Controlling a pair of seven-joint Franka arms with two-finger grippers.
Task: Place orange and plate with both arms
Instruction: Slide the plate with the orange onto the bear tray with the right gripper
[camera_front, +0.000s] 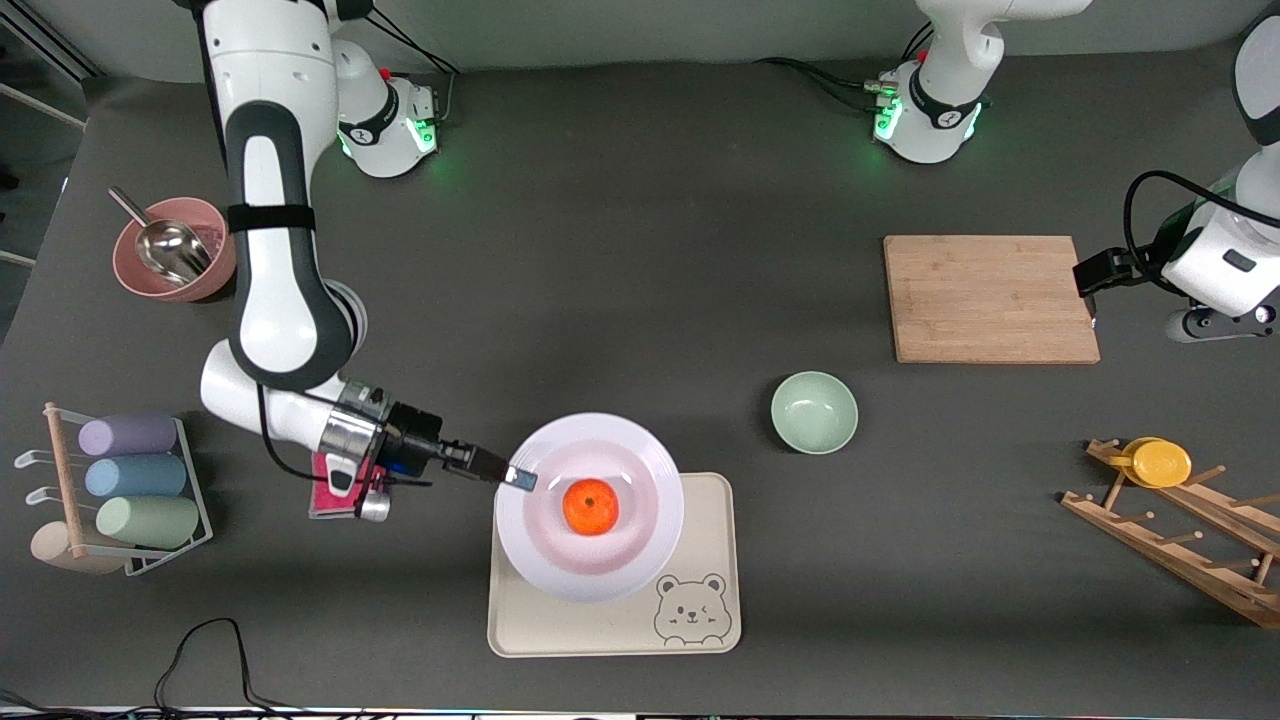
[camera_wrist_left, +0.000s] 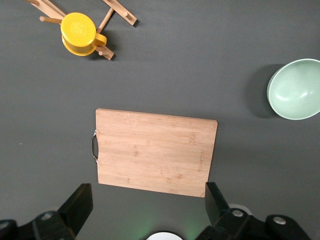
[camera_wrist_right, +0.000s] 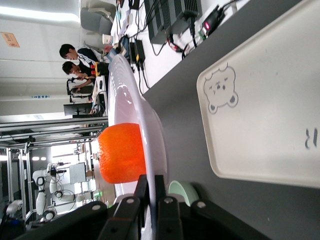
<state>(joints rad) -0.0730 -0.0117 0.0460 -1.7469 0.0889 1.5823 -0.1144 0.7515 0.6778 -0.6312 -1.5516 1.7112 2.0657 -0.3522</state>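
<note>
Plate (camera_front: 640, 450) rim pinched by right gripper (camera_front: 520, 479), held above the bear tray (camera_front: 614, 625), orange (camera_front: 590, 506) carried at its centre, left gripper (camera_wrist_left: 147, 210) spread wide over the cutting board (camera_front: 990, 298), bare tabletop around green bowl (camera_front: 814, 412).

— What do you see of my right arm (camera_front: 270, 250)?

— It drops from the upper left of the front view, elbow bent low at the left, forearm running level toward the centre. I have the right gripper (camera_front: 520, 479) just left of and below mid-frame, its fingers (camera_wrist_right: 150, 200) pinched tight on the plate (camera_front: 655, 500) rim; in the right wrist view they sit at the bottom centre, clamping the rim edge-on.

— And the left?

— My left arm (camera_front: 1215, 250) waits at the right edge of the front view, wrist turned down. The left gripper (camera_wrist_left: 147, 212) shows in the left wrist view with its two fingers (camera_wrist_left: 77, 205) spread wide in the bottom corners, holding nothing.
</note>
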